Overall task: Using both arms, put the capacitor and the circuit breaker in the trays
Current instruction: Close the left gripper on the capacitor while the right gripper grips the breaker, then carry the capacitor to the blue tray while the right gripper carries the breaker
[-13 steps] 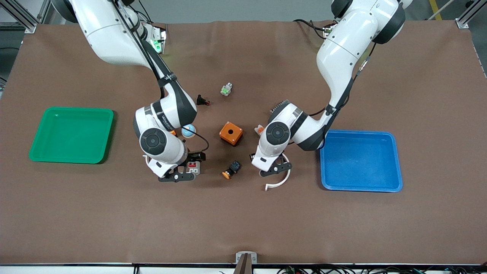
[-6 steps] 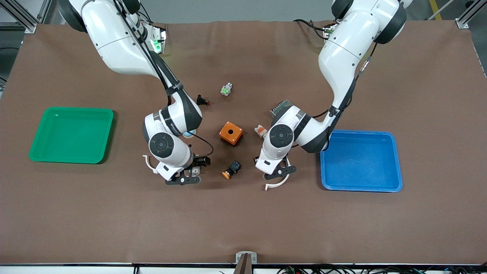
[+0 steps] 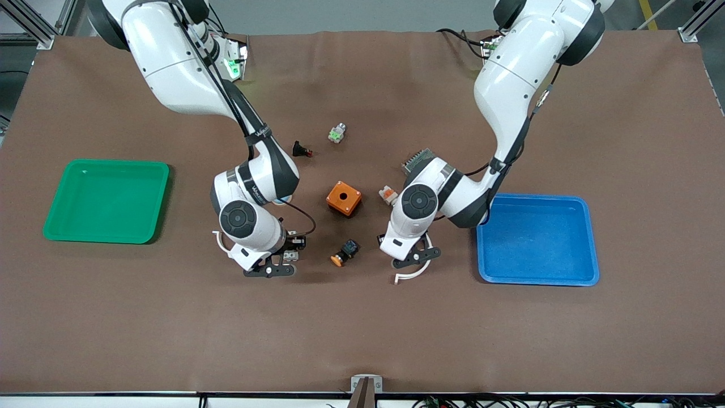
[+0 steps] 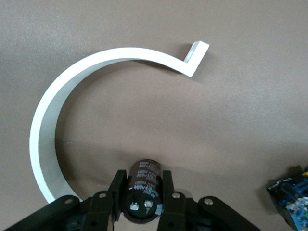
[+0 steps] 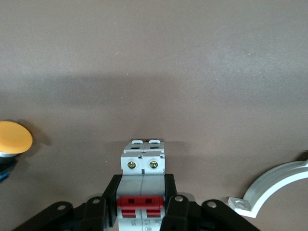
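My left gripper (image 3: 418,256) is shut on the capacitor (image 4: 144,175), a small black cylinder with silvery terminals on its end. It holds it low over the table beside a white curved clamp (image 4: 45,139). The hand hides the capacitor in the front view. My right gripper (image 3: 285,259) is shut on the circuit breaker (image 3: 290,255), a white block with red toggles (image 5: 140,206). The right wrist view shows the breaker (image 5: 143,163) between the fingers, just above the brown mat.
A green tray (image 3: 107,238) lies at the right arm's end and a blue tray (image 3: 537,280) at the left arm's end. Between the grippers lie a black-and-blue button with orange cap (image 3: 344,253), an orange box (image 3: 344,198) and a white-and-orange part (image 3: 387,194). The white clamp (image 3: 416,273) lies under the left gripper.
Both grippers have shifted slightly nearer the front camera and toward the left arm's end, each now shut on its part.
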Motion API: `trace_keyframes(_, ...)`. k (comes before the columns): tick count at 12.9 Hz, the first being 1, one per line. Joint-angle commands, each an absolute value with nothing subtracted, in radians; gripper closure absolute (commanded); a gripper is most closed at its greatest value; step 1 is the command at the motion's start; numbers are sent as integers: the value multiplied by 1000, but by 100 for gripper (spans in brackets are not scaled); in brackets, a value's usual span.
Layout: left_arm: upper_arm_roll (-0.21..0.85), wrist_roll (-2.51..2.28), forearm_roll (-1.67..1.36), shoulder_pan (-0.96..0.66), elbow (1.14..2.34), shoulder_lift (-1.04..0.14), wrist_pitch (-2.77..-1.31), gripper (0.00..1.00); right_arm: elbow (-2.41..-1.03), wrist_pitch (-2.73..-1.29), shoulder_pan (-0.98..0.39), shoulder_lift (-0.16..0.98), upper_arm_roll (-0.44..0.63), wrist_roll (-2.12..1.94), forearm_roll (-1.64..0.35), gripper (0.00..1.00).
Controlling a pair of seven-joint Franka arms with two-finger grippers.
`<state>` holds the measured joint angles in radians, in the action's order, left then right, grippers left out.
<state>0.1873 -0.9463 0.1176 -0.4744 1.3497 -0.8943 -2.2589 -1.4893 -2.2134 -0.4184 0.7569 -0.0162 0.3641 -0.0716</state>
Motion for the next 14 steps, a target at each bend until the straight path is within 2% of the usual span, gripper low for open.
trace_keyframes(1, 178, -954, 140, -454, 1335, -839, -2235, 100, -1451, -2177, -390, 717, -14, 351, -87, 77)
trace_keyframes(4, 175, -895, 161, -364, 1347, -726, -2116, 100, -1425, -2022, -296, 617, -9, 348, -71, 76)
trace_keyframes(5, 175, -841, 163, -329, 1371, -685, -2077, 100, -1431, -1915, -247, 591, -9, 350, -66, 76)
trace_keyframes(9, 176, -603, 164, -168, 1554, -540, -2068, 100, -1442, -1694, -14, 534, -8, 82, -7, 76)
trace_keyframes(12, 176, -493, 166, -59, 1649, -488, -2071, 100, -1509, -1689, 151, 512, -8, -150, 46, 76)
trace_keyframes(14, 182, -410, 167, 21, 1702, -472, -2091, 100, -1570, -1767, 227, 512, -8, -280, 83, 76)
